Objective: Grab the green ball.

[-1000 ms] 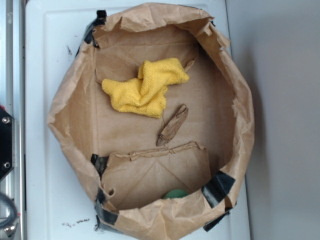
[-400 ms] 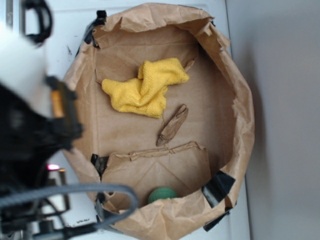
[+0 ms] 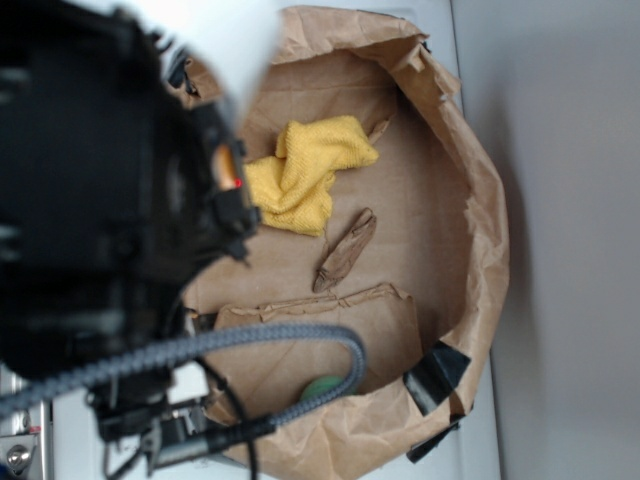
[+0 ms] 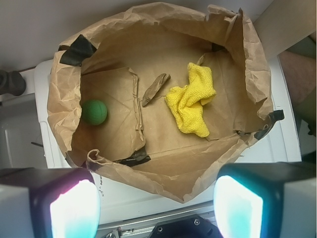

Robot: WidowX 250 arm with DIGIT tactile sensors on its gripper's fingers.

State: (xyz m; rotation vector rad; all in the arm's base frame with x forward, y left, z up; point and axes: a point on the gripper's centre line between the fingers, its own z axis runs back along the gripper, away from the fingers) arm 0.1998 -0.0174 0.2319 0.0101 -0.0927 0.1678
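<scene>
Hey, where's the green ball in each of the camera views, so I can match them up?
Exterior: ball low in the bag, near the bottom wall, partly hidden behind the grey cable.
Wrist: ball at left, fully visible on the folded flap by the bag's left wall.
Shared landmark: the yellow cloth, at the bag's far end from the ball.

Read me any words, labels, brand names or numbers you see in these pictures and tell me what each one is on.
None: no readable text, label, brand or number shows in either view.
The crumpled brown paper bag is unprinted.
The small teal-green ball and the yellow knitted cloth are plain.
The black tape patches on the bag carry no writing.
The gripper shows only glowing pads, no markings.
The small dark specks on the white surface are smudges, not letters.
</scene>
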